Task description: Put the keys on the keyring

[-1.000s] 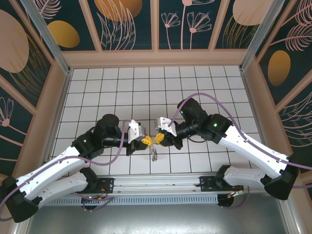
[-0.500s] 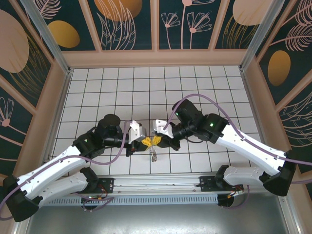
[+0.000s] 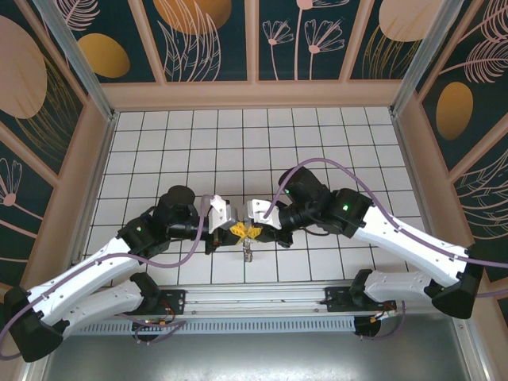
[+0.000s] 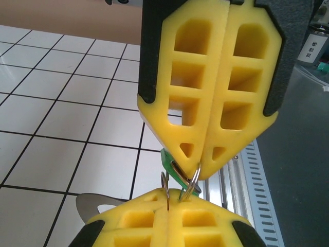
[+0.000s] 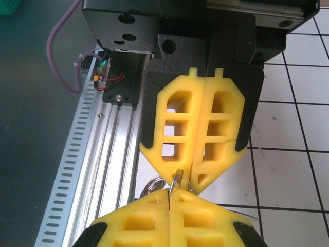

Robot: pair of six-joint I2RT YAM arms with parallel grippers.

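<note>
My two grippers meet tip to tip well above the white tiled floor, near its front edge. The left gripper is shut on a thin silvery ring of the keyring, whose brownish end hangs below the tips. The right gripper is shut too. In the left wrist view, the key's green head sits at the right gripper's yellow tips together with a second wire ring. That ring touches the left fingers. In the right wrist view, a ring runs between both seams.
A slotted aluminium rail runs along the near edge, right beside the grippers. Dark patterned walls box in the tiled floor. Purple cables loop over both arms.
The right gripper has slid a little to the left and closed the small gap to the left gripper's tips. The left arm has stayed still.
</note>
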